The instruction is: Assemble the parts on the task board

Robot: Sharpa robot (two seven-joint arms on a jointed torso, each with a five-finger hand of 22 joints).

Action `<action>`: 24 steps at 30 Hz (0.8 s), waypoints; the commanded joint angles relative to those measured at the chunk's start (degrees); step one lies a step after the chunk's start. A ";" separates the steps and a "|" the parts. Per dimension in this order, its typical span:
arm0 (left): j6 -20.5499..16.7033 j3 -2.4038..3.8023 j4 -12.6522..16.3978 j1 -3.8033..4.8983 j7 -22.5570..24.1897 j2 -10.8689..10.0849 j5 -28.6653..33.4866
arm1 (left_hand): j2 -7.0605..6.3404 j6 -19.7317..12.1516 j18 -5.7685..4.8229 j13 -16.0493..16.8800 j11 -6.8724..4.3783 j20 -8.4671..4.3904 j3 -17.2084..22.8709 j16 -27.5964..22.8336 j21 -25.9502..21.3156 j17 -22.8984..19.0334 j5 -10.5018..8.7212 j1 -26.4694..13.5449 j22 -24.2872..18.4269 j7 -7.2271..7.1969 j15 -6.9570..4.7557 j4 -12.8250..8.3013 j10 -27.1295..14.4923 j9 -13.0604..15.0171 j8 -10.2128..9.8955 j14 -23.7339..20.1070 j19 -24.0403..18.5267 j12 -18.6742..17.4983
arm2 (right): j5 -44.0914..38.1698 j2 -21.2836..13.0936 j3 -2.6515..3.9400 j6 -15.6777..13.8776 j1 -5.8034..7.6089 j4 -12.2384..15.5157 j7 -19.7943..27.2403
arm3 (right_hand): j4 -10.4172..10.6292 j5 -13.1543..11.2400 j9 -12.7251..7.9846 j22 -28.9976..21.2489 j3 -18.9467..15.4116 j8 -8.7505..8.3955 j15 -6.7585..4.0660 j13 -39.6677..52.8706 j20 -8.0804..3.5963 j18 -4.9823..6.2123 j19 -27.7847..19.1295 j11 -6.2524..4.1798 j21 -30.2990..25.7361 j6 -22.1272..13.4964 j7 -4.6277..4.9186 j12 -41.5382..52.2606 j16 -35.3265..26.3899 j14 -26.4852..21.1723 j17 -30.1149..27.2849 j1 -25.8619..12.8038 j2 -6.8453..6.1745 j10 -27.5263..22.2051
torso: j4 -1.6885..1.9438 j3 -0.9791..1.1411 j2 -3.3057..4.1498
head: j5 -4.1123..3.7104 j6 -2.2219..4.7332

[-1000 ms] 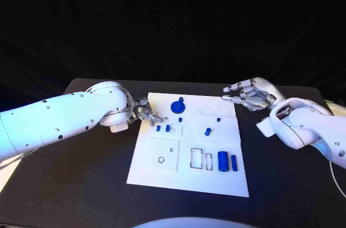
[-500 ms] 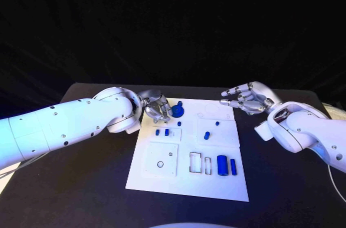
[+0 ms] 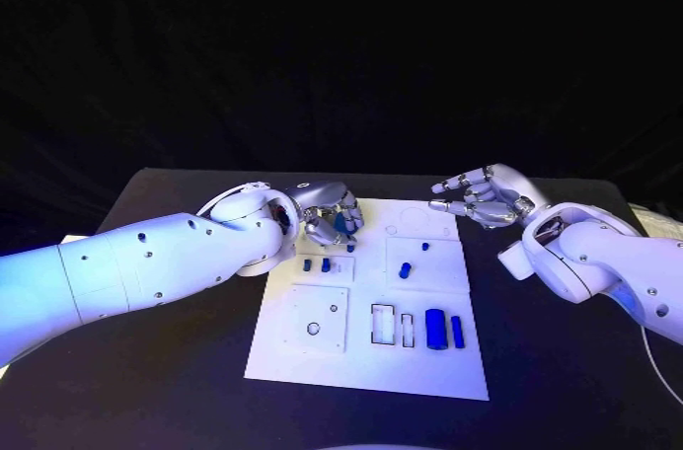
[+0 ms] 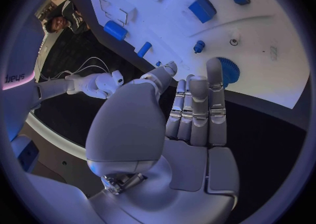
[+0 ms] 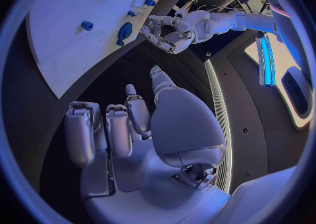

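We see the white board [image 3: 373,356] lying flat in the middle of the black worktop [image 3: 157,396], with the small blue parts spread over it. The left hand [image 3: 328,218] hovers over the board's far left corner, fingers side by side and extended over a round blue toothed part [image 4: 228,70]; we cannot tell whether the fingertips touch it, and nothing is gripped. Just beside that hand, two short blue pegs [image 3: 316,265] stand in a square recess, and another blue peg [image 3: 406,269] stands in the recess to the right. Near the board's front right, two blue cylinders [image 3: 444,329] lie side by side next to two rectangular slots. The right hand [image 3: 482,199] hangs above the worktop just off the board's far right corner, fingers loosely curled and apart, holding nothing.
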 commanded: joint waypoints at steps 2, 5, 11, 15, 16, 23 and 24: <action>3.21 0.01 -0.93 -0.22 -1.00 0.96 -8.81 | 0.49 1.13 -0.13 -1.81 -0.35 -0.42 -1.02 8.72 5.49 8.01 -0.10 -0.14 4.28 -0.12 -0.42 0.41 1.19 -1.08 -1.05 4.87 4.77 -0.77 | -0.31 0.03 0.01 0.39 -0.05 0.05 0.31 | -0.04 0.29 0.08 3.32 -0.19 0.27 -0.11 3.71 -0.21 0.37 0.75 -0.32 -0.28 0.47 -0.01 0.07 -0.35 4.76 9.89 0.02 0.59 0.15 | 0.04 -0.01 0.04 | -0.08 -0.17; 4.76 0.00 -2.00 -0.38 -1.57 1.81 -9.87 | 0.55 1.90 -1.72 -3.82 -0.66 -0.85 -2.06 14.99 14.12 14.15 -0.10 -0.35 11.92 -0.34 -0.75 0.99 2.32 -2.16 -2.24 7.75 9.71 -1.86 | -0.42 0.07 0.01 0.32 -0.05 0.04 0.26 | -0.04 0.29 0.08 3.32 -0.19 0.27 -0.11 3.71 -0.21 0.37 0.75 -0.32 -0.28 0.47 -0.01 0.07 -0.35 4.76 9.89 0.02 0.59 0.15 | 0.07 0.02 -0.02 | -0.11 -0.38; 6.45 0.01 -3.43 -0.75 -2.13 2.78 -10.67 | 0.79 3.14 -3.05 -5.98 -0.66 -1.04 -3.11 18.81 21.32 17.76 -0.08 -0.05 18.52 -0.36 -0.86 1.39 3.35 -3.17 -3.38 9.40 13.13 -3.35 | -0.38 0.12 0.01 -0.06 -0.05 0.06 0.49 | -0.05 0.33 0.08 3.28 -0.19 0.26 -0.11 3.74 -0.21 0.38 0.73 -0.32 -0.30 0.47 -0.01 0.12 -0.35 4.76 9.90 0.08 0.69 0.17 | 0.07 0.03 -0.06 | -0.24 -0.49; 6.86 0.02 -4.15 -0.98 -2.30 3.30 -10.84 | 1.02 4.14 -3.49 -6.60 -0.74 -1.11 -3.30 18.35 23.74 16.69 -0.07 0.15 20.77 -0.29 -0.94 1.50 3.95 -3.35 -3.43 9.42 14.12 -3.70 | -0.36 0.13 0.01 -0.18 -0.06 0.05 0.60 | -0.05 0.33 0.08 3.28 -0.19 0.26 -0.11 3.74 -0.21 0.38 0.73 -0.32 -0.30 0.47 -0.01 0.12 -0.35 4.76 9.90 0.08 0.69 0.17 | 0.07 0.02 -0.07 | -0.27 -0.51; 6.86 0.02 -4.34 -1.04 -2.34 3.46 -10.87 | 1.10 4.30 -3.56 -6.70 -0.76 -1.12 -3.28 18.31 24.10 16.56 -0.05 0.22 21.10 -0.29 -0.97 1.50 4.07 -3.38 -3.44 9.42 14.26 -3.76 | -0.36 0.14 0.01 -0.19 -0.06 0.04 0.61 | -0.04 0.35 0.07 3.23 -0.19 0.26 -0.11 3.70 -0.21 0.39 0.71 -0.32 -0.33 0.47 0.00 0.07 -0.36 4.75 9.88 0.09 0.75 0.14 | 0.08 0.03 -0.08 | -0.27 -0.49; 6.46 0.06 -5.28 -1.43 -2.08 4.26 -10.92 | 2.37 5.62 -3.91 -7.62 -1.02 -1.33 -1.91 18.57 26.18 16.32 0.07 1.81 23.11 -0.25 -1.22 1.05 5.48 -3.64 -3.63 9.54 15.00 -4.32 | -0.35 0.19 0.01 -0.12 -0.06 0.02 0.68 | -0.03 0.35 0.07 3.21 -0.18 0.26 -0.11 3.69 -0.21 0.40 0.70 -0.32 -0.34 0.47 0.00 0.05 -0.37 4.75 9.86 0.10 0.78 0.13 | 0.08 0.00 -0.06 | -0.39 -0.47; 6.47 0.07 -5.40 -1.48 -2.00 4.36 -10.93 | 2.48 5.77 -3.94 -7.74 -1.04 -1.35 -1.69 18.58 26.33 16.27 0.08 2.00 23.27 -0.26 -1.24 0.96 5.65 -3.67 -3.66 9.55 15.04 -4.42 | -0.35 0.20 0.01 -0.11 -0.06 0.03 0.70 | -0.03 0.35 0.07 3.21 -0.18 0.26 -0.11 3.69 -0.21 0.40 0.70 -0.32 -0.34 0.47 0.00 0.05 -0.37 4.75 9.86 0.10 0.78 0.13 | 0.07 0.00 -0.06 | -0.39 -0.49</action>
